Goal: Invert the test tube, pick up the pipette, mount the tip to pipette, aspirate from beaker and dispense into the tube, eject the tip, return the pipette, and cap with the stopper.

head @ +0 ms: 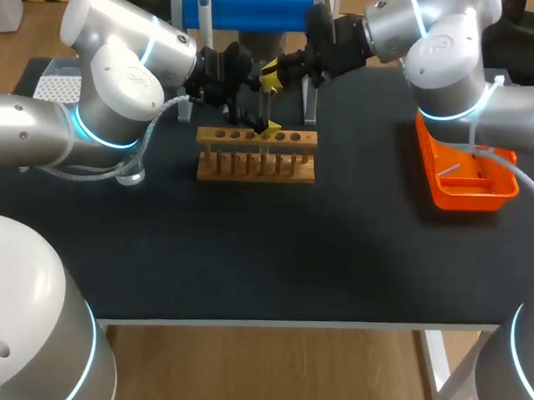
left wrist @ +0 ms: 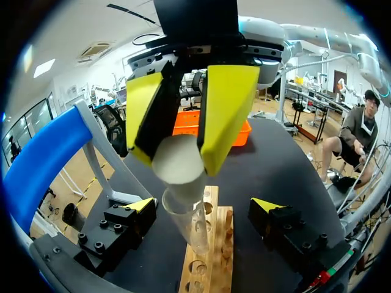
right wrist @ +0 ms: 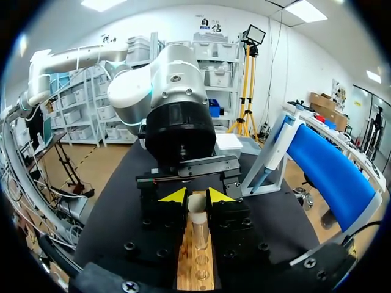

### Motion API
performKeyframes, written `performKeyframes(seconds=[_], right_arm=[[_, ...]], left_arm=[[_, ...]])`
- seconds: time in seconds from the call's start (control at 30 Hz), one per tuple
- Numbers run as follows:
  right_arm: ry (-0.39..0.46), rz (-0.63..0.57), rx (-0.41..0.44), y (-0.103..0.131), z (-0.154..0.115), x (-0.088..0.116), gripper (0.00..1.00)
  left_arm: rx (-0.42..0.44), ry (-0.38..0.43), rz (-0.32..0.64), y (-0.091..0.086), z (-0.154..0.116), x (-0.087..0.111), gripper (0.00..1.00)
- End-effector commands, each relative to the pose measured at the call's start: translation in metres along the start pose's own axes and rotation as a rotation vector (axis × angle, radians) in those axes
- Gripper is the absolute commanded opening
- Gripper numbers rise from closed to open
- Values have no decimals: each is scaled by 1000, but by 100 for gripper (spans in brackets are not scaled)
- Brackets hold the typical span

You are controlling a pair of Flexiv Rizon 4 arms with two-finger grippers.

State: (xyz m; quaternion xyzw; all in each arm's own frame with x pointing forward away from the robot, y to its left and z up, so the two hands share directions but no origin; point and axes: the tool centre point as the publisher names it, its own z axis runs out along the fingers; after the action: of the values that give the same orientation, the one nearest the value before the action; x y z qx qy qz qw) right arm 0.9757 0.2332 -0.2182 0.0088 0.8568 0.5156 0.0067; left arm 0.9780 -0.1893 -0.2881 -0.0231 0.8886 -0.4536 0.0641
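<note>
Item: white stopper [left wrist: 177, 160], pinched between your right gripper's [right wrist: 197, 196] fingers at the mouth of the test tube [left wrist: 194, 229]. The tube stands in the wooden rack [head: 255, 164], upper middle of the head view. Your left gripper [left wrist: 203, 207] is spread wide beside the tube, holding nothing.

left arm [head: 122, 90] had silver-white rounded shells, blue-lit joint rings, grey ribbed cable | right arm [head: 448, 48] looked alike, white cable | left gripper [left wrist: 204, 207], right gripper [right wrist: 197, 196] were black, bolted, yellow-tipped
</note>
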Motion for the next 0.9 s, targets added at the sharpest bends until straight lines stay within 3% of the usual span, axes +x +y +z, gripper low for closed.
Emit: performKeyframes(seconds=[0.03,0.9], right_arm=[[-1,-2,-9,-1,-1,1,0],[-3,9,-23,-9,3,0,0]], left_arm=[[4,1,1,1,0,0,100],[4,1,1,1,0,0,100]])
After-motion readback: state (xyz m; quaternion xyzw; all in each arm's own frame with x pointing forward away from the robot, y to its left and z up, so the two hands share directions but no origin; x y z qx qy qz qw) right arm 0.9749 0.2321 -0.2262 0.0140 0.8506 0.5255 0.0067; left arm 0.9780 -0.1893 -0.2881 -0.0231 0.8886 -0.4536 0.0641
